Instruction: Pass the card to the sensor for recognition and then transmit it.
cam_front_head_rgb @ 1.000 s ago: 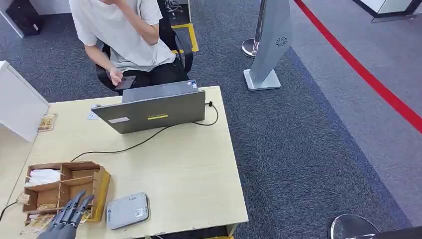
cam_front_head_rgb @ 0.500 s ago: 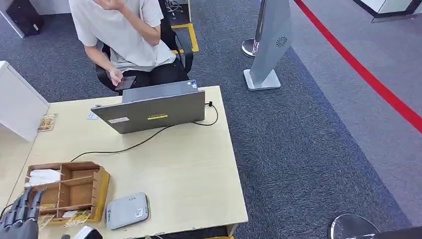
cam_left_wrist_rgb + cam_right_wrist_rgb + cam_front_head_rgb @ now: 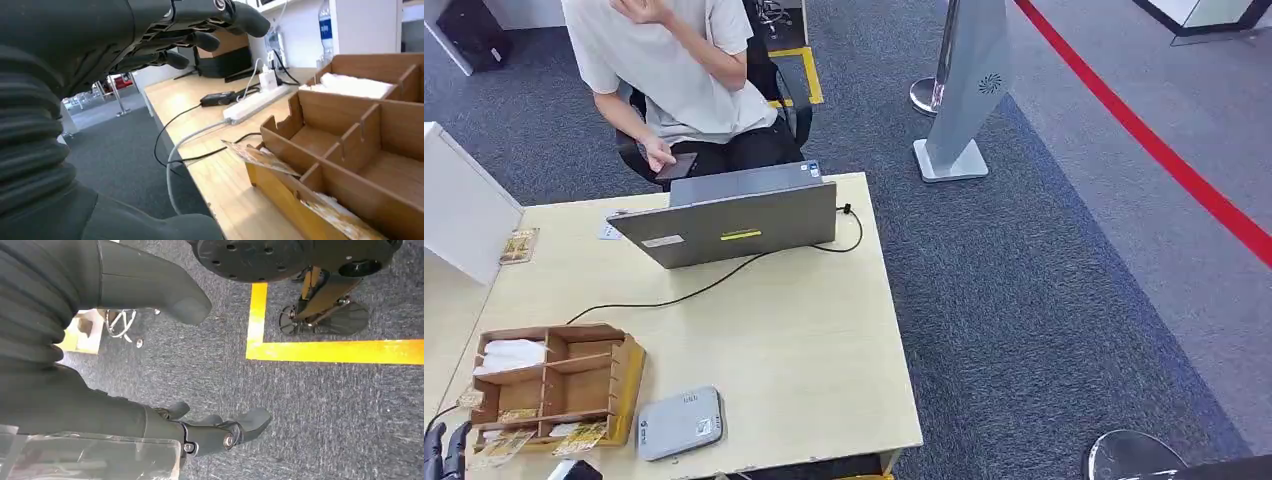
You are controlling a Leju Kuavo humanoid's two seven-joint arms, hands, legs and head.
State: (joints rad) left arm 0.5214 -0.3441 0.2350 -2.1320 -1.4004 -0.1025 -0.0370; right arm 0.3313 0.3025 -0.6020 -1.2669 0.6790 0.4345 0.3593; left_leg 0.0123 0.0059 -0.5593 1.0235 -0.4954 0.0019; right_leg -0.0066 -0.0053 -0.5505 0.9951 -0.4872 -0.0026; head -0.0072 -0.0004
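Head view overlooks the table (image 3: 804, 340); left wrist skims its wooden organizer (image 3: 350, 150); right wrist probably faces floor.

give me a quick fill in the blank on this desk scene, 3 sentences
1. The grey card reader lies on the table just beside the wooden ____.
2. The left robot hand holds ____.
3. The laptop stands at the table's far edge, in front of a seated ____.

Missing words: organizer; nothing; person
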